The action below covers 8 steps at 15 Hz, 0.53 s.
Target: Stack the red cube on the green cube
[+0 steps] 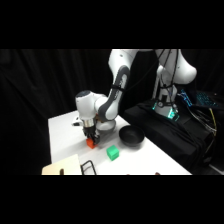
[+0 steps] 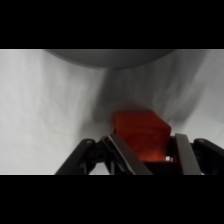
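The red cube (image 2: 140,135) sits between my gripper's (image 2: 150,155) two fingers, which press against its left and right sides. In the side view my gripper (image 1: 90,137) reaches straight down near the table's (image 1: 62,132) front left, with the red cube (image 1: 90,144) at its tips, at or just above the table top. The green cube (image 1: 113,153) rests on the table a short way to the right of the red one and nearer the front, apart from the gripper.
A black bowl (image 1: 131,136) stands right of the gripper, behind the green cube. A pale bowl (image 2: 110,56) lies just beyond the red cube. A tan board (image 1: 62,167) and a black wire frame (image 1: 87,167) lie at the front edge.
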{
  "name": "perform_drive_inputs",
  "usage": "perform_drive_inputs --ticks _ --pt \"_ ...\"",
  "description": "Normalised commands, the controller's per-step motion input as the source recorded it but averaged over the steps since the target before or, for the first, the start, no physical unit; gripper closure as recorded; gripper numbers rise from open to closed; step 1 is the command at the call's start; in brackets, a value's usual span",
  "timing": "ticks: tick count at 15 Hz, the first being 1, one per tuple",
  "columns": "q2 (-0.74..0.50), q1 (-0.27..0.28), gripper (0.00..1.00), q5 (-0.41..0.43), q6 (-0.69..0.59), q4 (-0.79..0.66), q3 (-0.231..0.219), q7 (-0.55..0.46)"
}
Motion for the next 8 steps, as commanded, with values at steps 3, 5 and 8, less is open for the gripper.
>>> perform_drive_inputs --ticks 3,5,8 --pt "-0.25 -0.071 0.74 -0.060 0.06 -0.25 0.076 -0.02" --pt "-0.33 -0.012 0.74 -0.067 -0.05 -0.26 0.042 0.07" --pt "-0.38 0.074 0.74 -0.098 -0.12 -0.26 -0.017 0.17"
